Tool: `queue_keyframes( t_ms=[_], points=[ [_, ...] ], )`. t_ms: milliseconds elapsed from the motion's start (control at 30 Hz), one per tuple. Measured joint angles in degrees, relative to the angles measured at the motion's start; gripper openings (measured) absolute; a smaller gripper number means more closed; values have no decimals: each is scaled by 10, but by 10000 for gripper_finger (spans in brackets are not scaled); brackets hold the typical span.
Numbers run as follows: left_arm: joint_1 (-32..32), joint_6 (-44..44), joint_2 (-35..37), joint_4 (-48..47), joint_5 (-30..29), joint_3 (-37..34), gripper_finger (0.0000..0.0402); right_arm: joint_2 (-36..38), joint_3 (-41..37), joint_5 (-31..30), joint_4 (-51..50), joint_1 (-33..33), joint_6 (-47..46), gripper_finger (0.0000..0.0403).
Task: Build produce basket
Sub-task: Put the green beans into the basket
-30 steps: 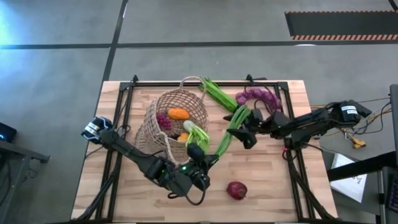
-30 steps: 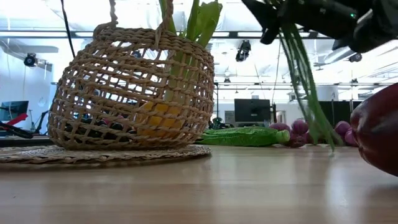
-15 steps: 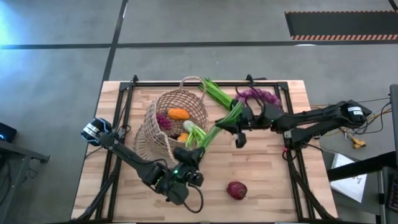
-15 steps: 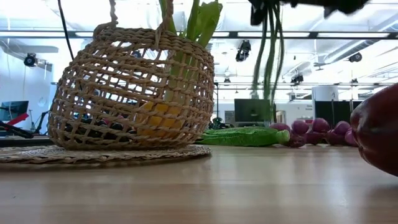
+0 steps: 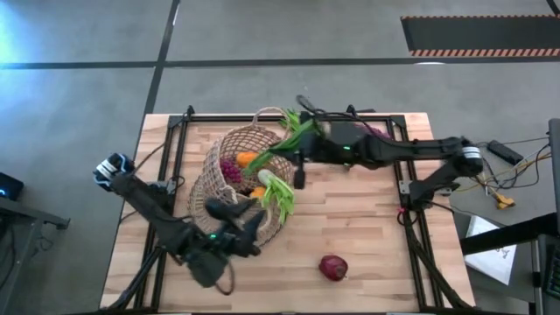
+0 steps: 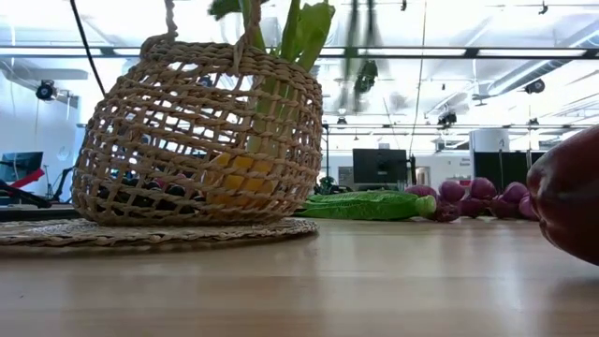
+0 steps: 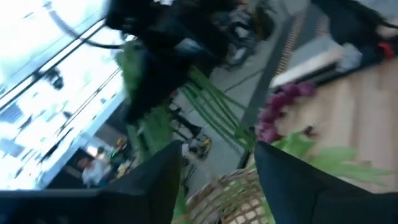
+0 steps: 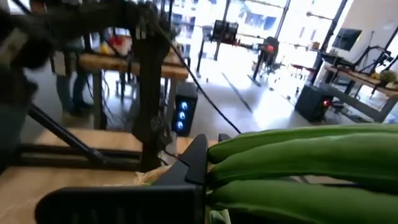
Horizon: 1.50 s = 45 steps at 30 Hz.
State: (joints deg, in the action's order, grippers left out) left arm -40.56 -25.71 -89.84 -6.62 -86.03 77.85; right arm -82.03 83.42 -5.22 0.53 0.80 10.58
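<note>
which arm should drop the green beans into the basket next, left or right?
Right. Its hand is shut on the green beans, already carried to the rim of the basket. The left hand is empty at the basket's near side.

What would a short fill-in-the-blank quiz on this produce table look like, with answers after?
1. The right hand carries a bunch of green ____ toward the basket.
2. The red onion lies on the ____, outside the basket.
3. The leek stands in the ____.
4. The left hand is beside the basket, holding ____.

Answers: beans; table; basket; nothing
</note>
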Motion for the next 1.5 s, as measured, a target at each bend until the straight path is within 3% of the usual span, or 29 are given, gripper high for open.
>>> queue_keyframes(
  t_ms=[67, 267, 533, 900, 1167, 1300, 1500],
  points=[
    [-17, 33, 19, 1, -36, -14, 192, -43, 63, -4, -60, 0, 16, 19],
    [-62, 131, 71, 1, -41, -47, 194, -183, 258, -38, -221, 3, 59, 18],
    [-90, 169, 101, 3, -40, -70, 194, -378, 508, -39, -415, 15, 75, 18],
    [-90, 178, 100, 1, -40, -73, 194, -431, 469, -26, -408, 32, 65, 42],
    [-90, 180, 100, 1, -40, -74, 193, -439, 469, 28, -413, 37, 50, 137],
    [-90, 181, 100, 1, -40, -74, 193, -436, 479, 68, -464, 41, 44, 183],
    [-90, 194, 100, 1, -40, -75, 193, -410, 516, 73, -551, 41, 17, 222]
  ],
)
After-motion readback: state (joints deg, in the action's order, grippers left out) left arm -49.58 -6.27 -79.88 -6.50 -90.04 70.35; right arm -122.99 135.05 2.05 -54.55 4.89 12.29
